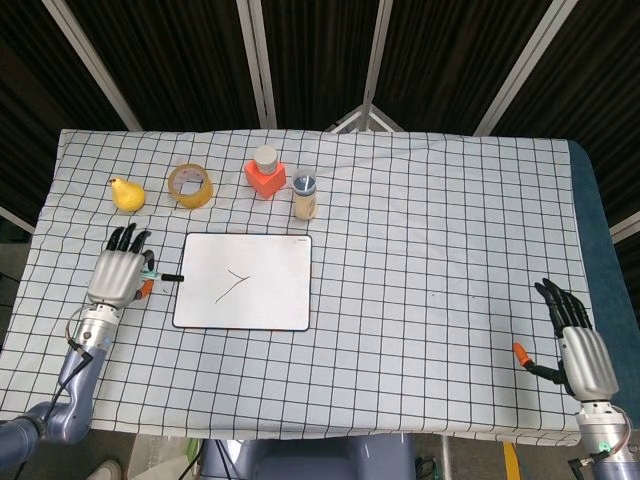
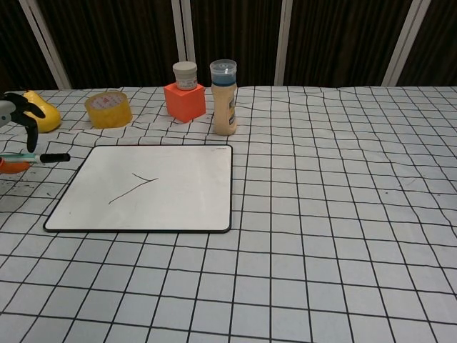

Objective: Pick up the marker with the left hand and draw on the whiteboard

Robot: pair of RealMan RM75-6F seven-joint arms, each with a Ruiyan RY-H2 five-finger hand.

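A: Where does the marker [image 1: 160, 277] sit relative to the left hand [image 1: 116, 276]?

B: The left hand grasps it. The hand hovers just beside the whiteboard's [image 1: 262, 300] left edge, off the board, and the marker's long axis runs roughly level, its dark tip pointing toward the board. In the chest view the tip is just short of the board's far-left corner region.

A: So which way must the next stroke go?

B: Judging from that, the tip would have to travel rightward, back over the white surface, where one forked black line [image 1: 233, 285] is already drawn.

A: And the right hand [image 1: 576, 345]?

B: It hovers by the counter's [image 1: 450, 220] near right corner, well apart from the board, fingers spread and holding nothing. The left is plainly the nearer hand.

A: Count the rest.

B: One whiteboard, one marker. Along the back: one yellow pear-shaped toy [image 1: 126, 193], one roll of yellow tape [image 1: 190, 185], one orange block with a white-lidded jar on it [image 1: 265, 171], and one blue-capped bottle [image 1: 305, 195].
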